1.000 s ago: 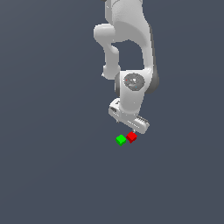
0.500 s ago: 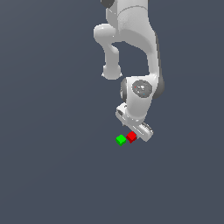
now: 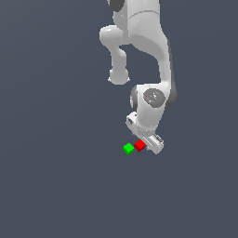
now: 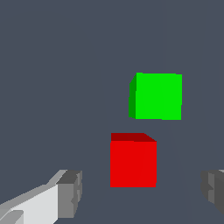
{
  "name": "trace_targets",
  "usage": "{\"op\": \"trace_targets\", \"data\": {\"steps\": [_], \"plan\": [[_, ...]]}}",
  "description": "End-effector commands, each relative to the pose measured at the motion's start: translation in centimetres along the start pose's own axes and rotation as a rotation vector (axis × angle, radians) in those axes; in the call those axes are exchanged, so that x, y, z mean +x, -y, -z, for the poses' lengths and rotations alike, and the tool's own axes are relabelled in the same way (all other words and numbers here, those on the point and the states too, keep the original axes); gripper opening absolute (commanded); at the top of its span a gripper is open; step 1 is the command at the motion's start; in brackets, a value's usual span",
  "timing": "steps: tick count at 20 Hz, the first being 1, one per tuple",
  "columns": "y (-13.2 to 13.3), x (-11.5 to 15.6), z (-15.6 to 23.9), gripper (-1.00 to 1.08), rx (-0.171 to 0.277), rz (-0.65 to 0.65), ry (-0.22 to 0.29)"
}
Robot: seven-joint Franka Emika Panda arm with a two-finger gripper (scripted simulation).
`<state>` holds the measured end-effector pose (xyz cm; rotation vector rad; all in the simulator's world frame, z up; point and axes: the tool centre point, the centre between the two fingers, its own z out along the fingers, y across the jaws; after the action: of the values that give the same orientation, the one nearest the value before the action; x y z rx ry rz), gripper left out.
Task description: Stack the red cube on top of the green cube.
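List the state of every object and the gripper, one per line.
red cube: on the surface, unstacked, between the open fingers, not gripped
green cube: on the surface, bare on top, apart from the red cube
gripper: open, fingers either side of the red cube

No readable text, labels, brands, numbers or signs in either view. Red cube and green cube have plain unmarked faces. White arm shows no lettering, though the exterior view is probably too coarse to catch small print. Grey floor is blank too.
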<state>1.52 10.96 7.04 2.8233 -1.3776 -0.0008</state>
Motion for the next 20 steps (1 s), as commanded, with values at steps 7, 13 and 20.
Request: {"op": "trace_targets", "data": {"steps": [7,13,20], "plan": [[0.0,0.0,-1.2,1.0,0.0,-0.002,0.0],[0.0,0.0,-4.1,1.0,0.0,-0.007,0.0],[0.1,0.1,-5.1,-1.0,0.0,-0.008,0.0]]}}
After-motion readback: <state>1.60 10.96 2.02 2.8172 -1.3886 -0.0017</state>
